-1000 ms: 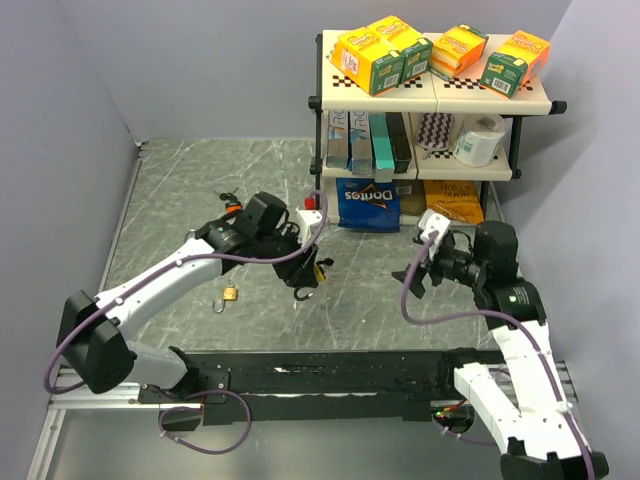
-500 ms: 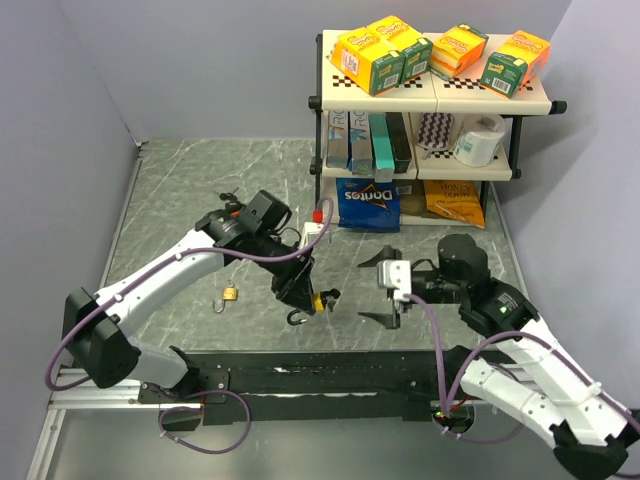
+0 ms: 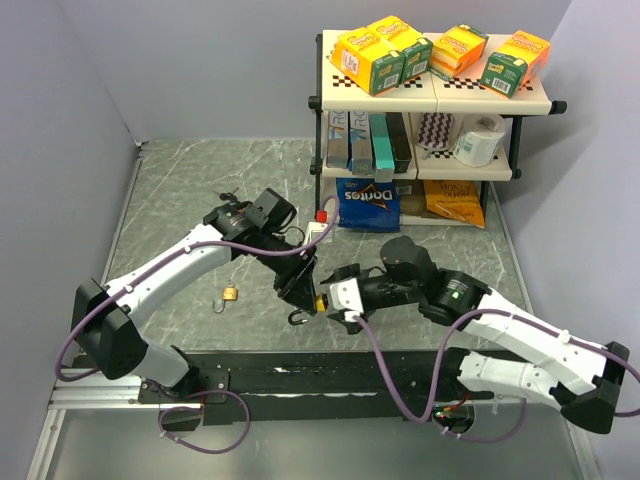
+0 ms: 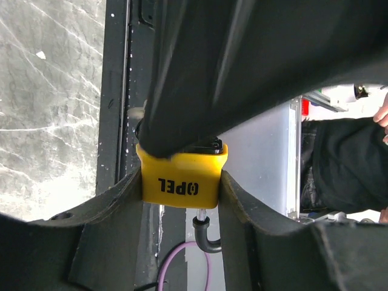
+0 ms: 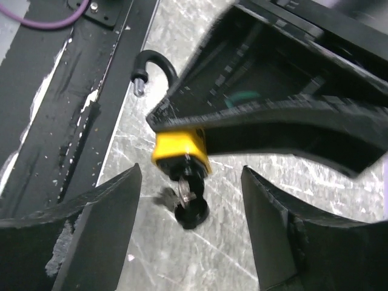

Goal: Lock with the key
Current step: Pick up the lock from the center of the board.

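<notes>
A yellow padlock (image 4: 180, 182) marked OPEL is pinched between the fingers of my left gripper (image 3: 302, 290), which is shut on it well above the table. Its black-coated shackle (image 4: 206, 237) stands open; the hook of the shackle (image 5: 153, 64) also shows in the right wrist view. A key (image 5: 190, 205) with a black head sticks out of the bottom of the padlock (image 5: 177, 148). My right gripper (image 3: 336, 300) is open, with a finger on each side of the key and touching neither it nor the lock.
A small brass padlock (image 3: 229, 294) lies on the table left of the left gripper. A shelf (image 3: 432, 95) with boxes, a toilet roll (image 3: 478, 140) and a Doritos bag (image 3: 367, 205) stands at the back right. A black rail (image 3: 320, 375) runs along the near edge.
My right arm has swung from the right side over to the held padlock, and its jaws have narrowed around the key. The left gripper has risen slightly and moved towards the near edge with the lock.
</notes>
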`<state>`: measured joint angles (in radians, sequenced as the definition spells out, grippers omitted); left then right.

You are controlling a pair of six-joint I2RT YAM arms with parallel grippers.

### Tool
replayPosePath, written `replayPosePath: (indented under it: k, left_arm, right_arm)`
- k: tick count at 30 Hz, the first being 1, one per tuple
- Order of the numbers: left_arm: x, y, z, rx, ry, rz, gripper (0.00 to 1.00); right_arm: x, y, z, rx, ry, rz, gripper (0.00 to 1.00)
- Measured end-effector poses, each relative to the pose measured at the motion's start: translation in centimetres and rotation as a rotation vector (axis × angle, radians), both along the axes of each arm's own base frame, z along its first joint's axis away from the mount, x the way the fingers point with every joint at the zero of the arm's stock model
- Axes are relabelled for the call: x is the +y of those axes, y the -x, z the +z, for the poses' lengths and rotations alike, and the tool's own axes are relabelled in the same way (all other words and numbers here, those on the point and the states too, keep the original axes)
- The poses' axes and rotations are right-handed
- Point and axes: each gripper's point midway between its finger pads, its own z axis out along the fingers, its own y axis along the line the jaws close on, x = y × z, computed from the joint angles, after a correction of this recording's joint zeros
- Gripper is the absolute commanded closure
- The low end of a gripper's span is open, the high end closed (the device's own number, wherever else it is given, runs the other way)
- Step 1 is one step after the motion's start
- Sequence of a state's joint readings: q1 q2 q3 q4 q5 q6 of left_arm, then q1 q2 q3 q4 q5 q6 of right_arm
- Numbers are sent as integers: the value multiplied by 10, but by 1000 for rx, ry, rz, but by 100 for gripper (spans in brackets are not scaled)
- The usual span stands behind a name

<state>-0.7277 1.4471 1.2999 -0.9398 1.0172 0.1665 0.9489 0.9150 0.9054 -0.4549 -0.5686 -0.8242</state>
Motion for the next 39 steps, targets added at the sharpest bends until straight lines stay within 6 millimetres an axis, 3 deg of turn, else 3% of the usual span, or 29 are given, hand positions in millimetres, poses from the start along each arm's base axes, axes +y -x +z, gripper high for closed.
replayPosePath:
  k: [8,24,27,29,30,31,33,36,39]
  left_arm:
    - [0,2,-2,23,1,0,81]
    - [0,4,0,49,8,2,80]
    - [0,4,0,50,8,2,80]
    - [0,4,0,49,9,3,78]
    - [0,4,0,50,8,4,75]
    - [1,4,0,55,5,5,61]
    - [1,3,0,52,5,6,39]
    - [4,-1,2,53,19,12,20]
    - [13,-15,9,54,38,51,9]
  right_arm:
    - [12,1,-4,-73,19,30,44]
    - [20,1,-13,-106,46,60,45]
    - [22,0,-15,-116,54,69,55]
    - [22,2,-17,-114,61,79,69]
    - [22,3,-19,-118,66,85,75]
    - [22,3,-19,-122,67,89,88]
    - [22,3,-19,-127,68,91,100]
    - [22,1,-19,-132,70,85,100]
    - [18,0,-25,-126,98,71,100]
